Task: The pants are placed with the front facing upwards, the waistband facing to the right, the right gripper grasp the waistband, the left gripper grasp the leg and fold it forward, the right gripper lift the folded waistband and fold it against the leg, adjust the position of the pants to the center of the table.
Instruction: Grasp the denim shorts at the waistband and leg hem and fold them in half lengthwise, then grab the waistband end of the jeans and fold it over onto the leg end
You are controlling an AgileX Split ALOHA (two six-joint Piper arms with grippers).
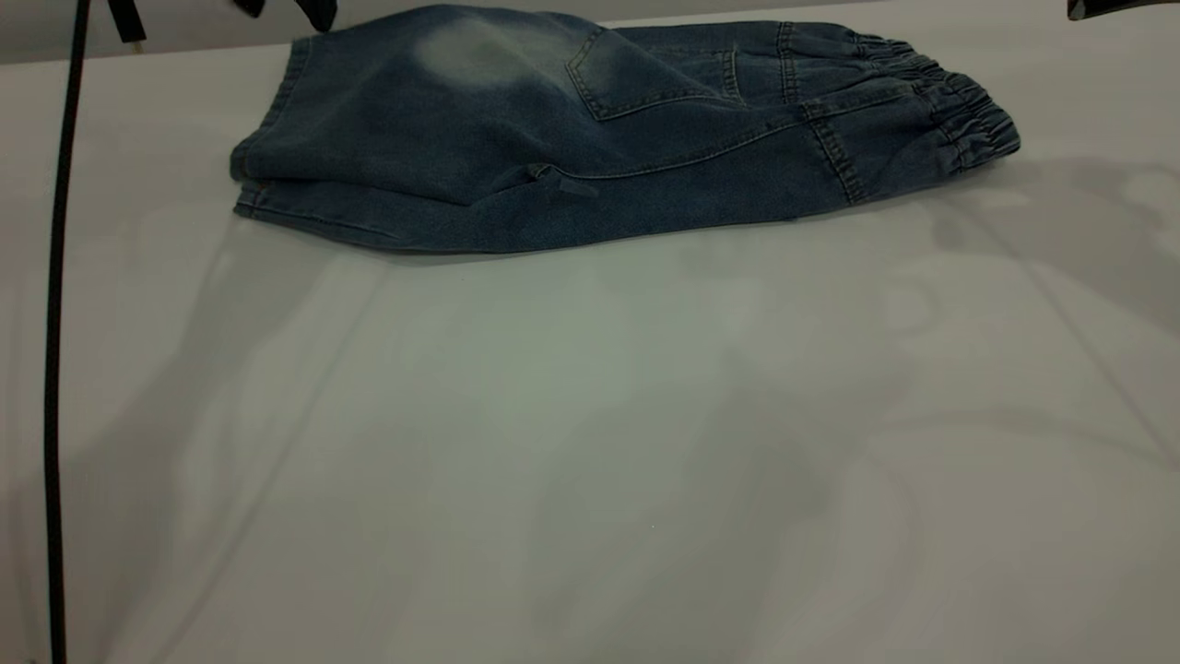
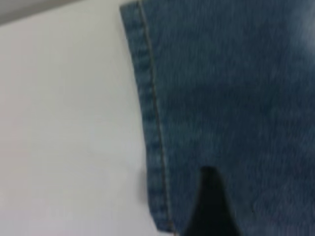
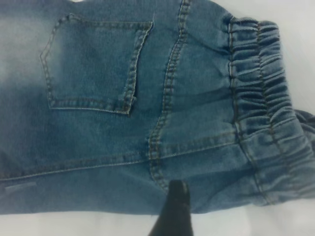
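Observation:
The pants (image 1: 590, 138) lie folded in half lengthwise at the far side of the table (image 1: 590, 443), with a back pocket (image 1: 645, 74) facing up. The ruched waistband (image 1: 959, 111) points right and the leg hems (image 1: 253, 175) point left. My left gripper (image 2: 256, 216) hovers over the leg close to the stitched hem (image 2: 152, 128); one dark finger (image 2: 209, 206) shows and nothing is held. My right gripper (image 3: 221, 216) hangs over the seat near the waistband (image 3: 261, 93); its one visible finger (image 3: 174, 209) is at the pants' near edge, holding nothing.
A black cable (image 1: 57, 323) runs down the left side of the table. Bits of the left arm (image 1: 313, 11) and right arm (image 1: 1120, 7) poke in at the top edge. Bare tabletop stretches in front of the pants.

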